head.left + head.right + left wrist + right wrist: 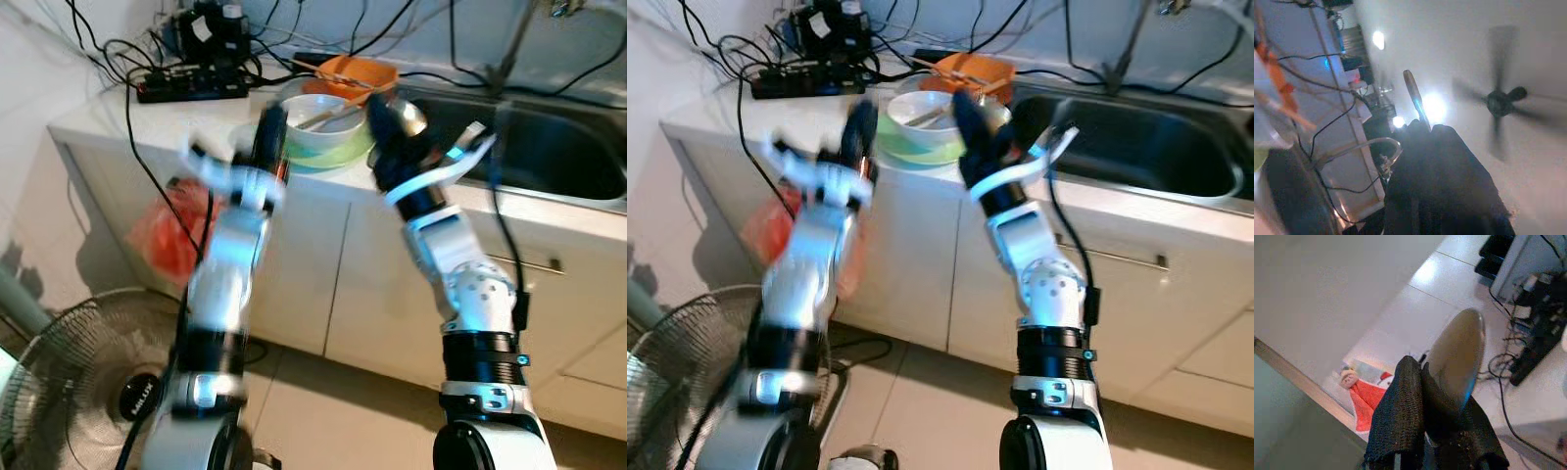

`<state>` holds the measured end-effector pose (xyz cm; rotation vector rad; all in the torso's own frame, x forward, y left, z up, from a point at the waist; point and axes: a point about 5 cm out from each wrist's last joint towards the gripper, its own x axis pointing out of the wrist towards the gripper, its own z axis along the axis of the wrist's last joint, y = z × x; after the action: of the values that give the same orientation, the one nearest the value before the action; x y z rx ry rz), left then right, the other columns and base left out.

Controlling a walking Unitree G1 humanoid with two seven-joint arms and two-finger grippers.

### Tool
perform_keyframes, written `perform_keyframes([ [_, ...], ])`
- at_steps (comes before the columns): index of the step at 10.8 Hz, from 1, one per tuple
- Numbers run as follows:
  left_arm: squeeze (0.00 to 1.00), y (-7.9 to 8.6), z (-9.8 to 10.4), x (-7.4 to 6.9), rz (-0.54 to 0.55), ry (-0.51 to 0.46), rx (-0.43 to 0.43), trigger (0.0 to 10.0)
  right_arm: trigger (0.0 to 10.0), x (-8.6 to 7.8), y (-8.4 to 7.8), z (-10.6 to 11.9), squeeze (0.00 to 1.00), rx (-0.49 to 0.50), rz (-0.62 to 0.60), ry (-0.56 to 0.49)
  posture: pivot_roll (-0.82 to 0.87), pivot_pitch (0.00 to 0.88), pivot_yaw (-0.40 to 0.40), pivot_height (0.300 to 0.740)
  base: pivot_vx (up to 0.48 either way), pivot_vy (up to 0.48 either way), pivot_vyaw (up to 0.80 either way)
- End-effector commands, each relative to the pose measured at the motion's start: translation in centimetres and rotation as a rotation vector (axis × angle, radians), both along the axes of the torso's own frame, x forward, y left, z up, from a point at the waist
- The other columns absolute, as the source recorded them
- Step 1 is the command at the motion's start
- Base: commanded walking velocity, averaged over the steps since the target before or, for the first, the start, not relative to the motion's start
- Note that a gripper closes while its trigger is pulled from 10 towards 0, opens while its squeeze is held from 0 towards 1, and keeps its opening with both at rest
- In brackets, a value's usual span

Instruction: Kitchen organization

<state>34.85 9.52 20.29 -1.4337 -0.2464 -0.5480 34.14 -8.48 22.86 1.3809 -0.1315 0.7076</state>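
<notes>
Both arms are raised in front of the counter (108, 122). My right gripper (385, 122) is shut on a metal spoon (1459, 350), whose shiny bowl (409, 116) sticks up beside the black fingers (1400, 396). My left gripper (271, 116) is motion-blurred; in its wrist view the fingers (1449, 166) are shut on a thin utensil (1413, 94) that pokes out past the tips. Just behind both grippers, a white bowl (315, 116) with chopsticks in it rests inside a green bowl (338, 152). An orange bowl (361, 73) stands further back.
A steel sink (558, 147) lies to the right of the bowls. A black power strip (191, 88) and tangled cables crowd the counter's back left. A red bag (168, 235) hangs on the cabinet front. A floor fan (73, 387) stands low on the left.
</notes>
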Motion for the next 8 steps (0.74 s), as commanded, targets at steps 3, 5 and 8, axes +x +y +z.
perform_keyframes([
  [3, 0.00, -6.7, 7.0, -0.9, -0.149, -0.144, -0.138, 10.0, 0.0, -0.6, 0.4, 2.0, 0.00, 0.106, -0.011, -0.093, 0.15, 0.219, -0.053, 0.740, 0.000, 0.000, 0.00],
  [5, 0.00, -6.7, 7.0, -0.9, -0.149, -0.144, -0.138, 10.0, 0.0, -0.6, 0.4, 2.0, 0.00, 0.106, -0.011, -0.093, 0.15, 0.219, -0.053, 0.740, 0.000, 0.000, 0.00],
  [8, 0.00, 7.5, -25.2, -11.8, -0.044, 0.733, 1.594, 10.0, 10.0, -6.4, -6.6, -24.4, 0.00, -1.493, -0.076, 0.473, 0.17, 0.000, 0.000, 0.740, 0.000, 0.000, 0.00],
])
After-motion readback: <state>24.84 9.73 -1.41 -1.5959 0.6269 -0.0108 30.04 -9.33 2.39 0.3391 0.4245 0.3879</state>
